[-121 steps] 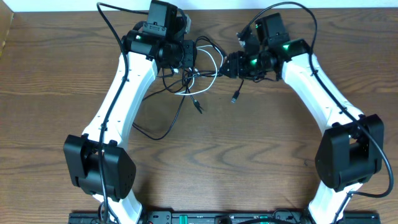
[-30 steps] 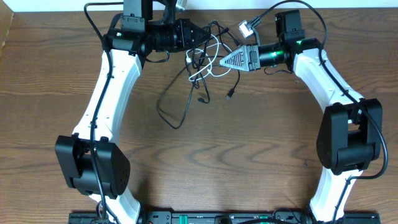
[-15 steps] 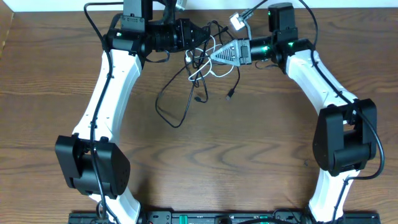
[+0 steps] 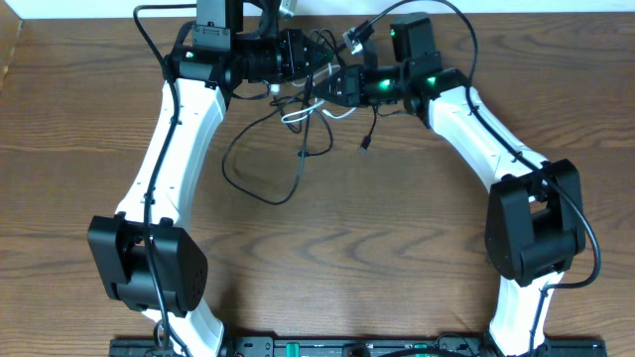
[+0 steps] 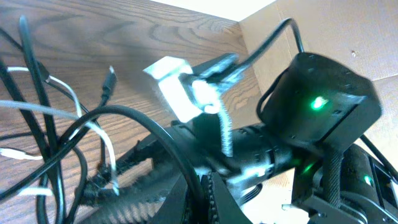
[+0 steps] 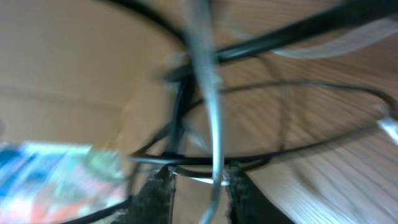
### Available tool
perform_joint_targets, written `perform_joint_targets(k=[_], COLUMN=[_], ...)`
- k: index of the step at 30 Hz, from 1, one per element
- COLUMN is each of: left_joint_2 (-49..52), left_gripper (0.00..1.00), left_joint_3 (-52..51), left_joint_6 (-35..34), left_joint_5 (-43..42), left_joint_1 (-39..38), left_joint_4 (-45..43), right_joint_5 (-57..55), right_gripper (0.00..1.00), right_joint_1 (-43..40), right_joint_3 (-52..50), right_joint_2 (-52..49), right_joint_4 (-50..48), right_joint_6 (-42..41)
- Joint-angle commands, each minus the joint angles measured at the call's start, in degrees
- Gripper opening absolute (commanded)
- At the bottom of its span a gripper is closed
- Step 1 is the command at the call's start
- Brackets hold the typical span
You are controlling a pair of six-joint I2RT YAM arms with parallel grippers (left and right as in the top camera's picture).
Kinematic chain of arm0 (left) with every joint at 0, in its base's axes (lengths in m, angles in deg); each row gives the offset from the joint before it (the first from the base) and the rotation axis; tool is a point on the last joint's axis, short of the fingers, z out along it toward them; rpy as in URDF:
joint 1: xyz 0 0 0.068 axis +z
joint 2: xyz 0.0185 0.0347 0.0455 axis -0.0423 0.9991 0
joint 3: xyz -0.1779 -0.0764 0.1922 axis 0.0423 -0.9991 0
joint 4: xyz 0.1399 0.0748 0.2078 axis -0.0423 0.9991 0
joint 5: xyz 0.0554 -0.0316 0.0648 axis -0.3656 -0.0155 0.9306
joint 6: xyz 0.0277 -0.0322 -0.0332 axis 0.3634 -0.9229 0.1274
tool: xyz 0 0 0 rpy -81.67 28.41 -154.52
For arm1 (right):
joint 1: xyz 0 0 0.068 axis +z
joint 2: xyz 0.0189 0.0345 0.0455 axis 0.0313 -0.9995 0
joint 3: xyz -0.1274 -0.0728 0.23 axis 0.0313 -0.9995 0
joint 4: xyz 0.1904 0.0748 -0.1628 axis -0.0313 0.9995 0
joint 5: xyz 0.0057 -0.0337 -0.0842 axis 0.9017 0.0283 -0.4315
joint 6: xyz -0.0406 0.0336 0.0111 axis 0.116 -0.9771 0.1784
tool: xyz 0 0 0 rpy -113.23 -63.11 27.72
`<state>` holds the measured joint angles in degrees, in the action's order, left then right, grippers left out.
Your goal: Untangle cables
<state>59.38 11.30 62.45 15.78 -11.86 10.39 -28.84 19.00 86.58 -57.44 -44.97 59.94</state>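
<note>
Since the cables sit bunched near the far edge of the counter, squarely between both wrists, you've got a very short gap to work. Left jaws are clamped on a black strand at the knot's top. Right jaws stand just beside the knot on its right, narrowly apart with a strand between. It's too blurred to tell if they pinch it. The slack loop trails near-left, toward the left arm, so I'd draw rightward.

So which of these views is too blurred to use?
Overhead: sharp and evenly lit, cables readable. Left wrist: table grain crisp, but the right arm and its white connector are smeared. Right wrist: heavy motion blur, cables streaked, barely usable.
</note>
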Motion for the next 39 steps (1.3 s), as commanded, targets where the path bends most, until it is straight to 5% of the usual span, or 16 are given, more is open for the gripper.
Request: perform_joint_targets(k=[1,5,11,22,39], left_joint_2=[0.31,0.31,0.31,0.31,0.31], left_gripper=[0.07,0.07,0.07,0.07,0.07], left_joint_3=[0.24,0.24,0.24,0.24,0.24], left_joint_6=[-0.09,-0.07,0.0,1.49,2.97], left_joint_5=[-0.52,1.03,10.6,38.71,41.48], left_joint_1=[0.15,0.15,0.15,0.26,7.19], left_joint_4=[-0.31,-0.31,1.99,6.8,8.13], right_joint_5=[-16.13,-20.33,-30.16,-66.71,-80.91], right_gripper=[0.15,0.01,0.01,0.01,0.01], right_joint_1=[0.68,0.07,-1.44,-4.11,-19.89], right_joint_3=[0.33,0.33,0.33,0.33,0.33], right_joint_2=[-0.22,-0.22,-0.22,-0.22,-0.2], right_joint_4=[3.48,6.14,16.17,40.5,52.65], right_joint_6=[-1.18,-1.14,1.09,3.37,2.93])
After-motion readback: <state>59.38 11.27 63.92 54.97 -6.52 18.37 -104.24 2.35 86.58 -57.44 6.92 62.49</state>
